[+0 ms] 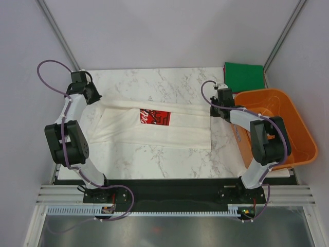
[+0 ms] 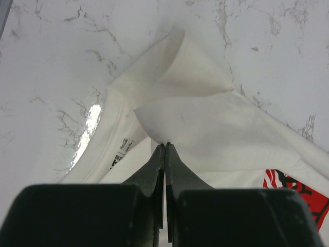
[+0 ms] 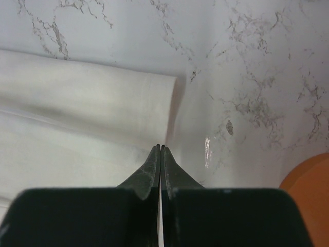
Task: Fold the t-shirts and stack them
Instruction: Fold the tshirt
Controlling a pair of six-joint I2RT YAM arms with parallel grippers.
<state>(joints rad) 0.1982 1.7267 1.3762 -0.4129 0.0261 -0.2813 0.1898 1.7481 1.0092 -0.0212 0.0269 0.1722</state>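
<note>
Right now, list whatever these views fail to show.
- Left wrist: left gripper shut at the white t-shirt; its own fingers hide whether cloth is pinched.
- Right wrist: same doubt for the right gripper.
- Top external: red print too small to read; the right arm covers part of the orange basket inside.
- Left wrist: the picture's edge cuts off that print.

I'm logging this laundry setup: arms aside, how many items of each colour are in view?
White t-shirt: 1
Green t-shirt: 1
Dark red item: 1
Orange basket: 1
Total: 4
</note>
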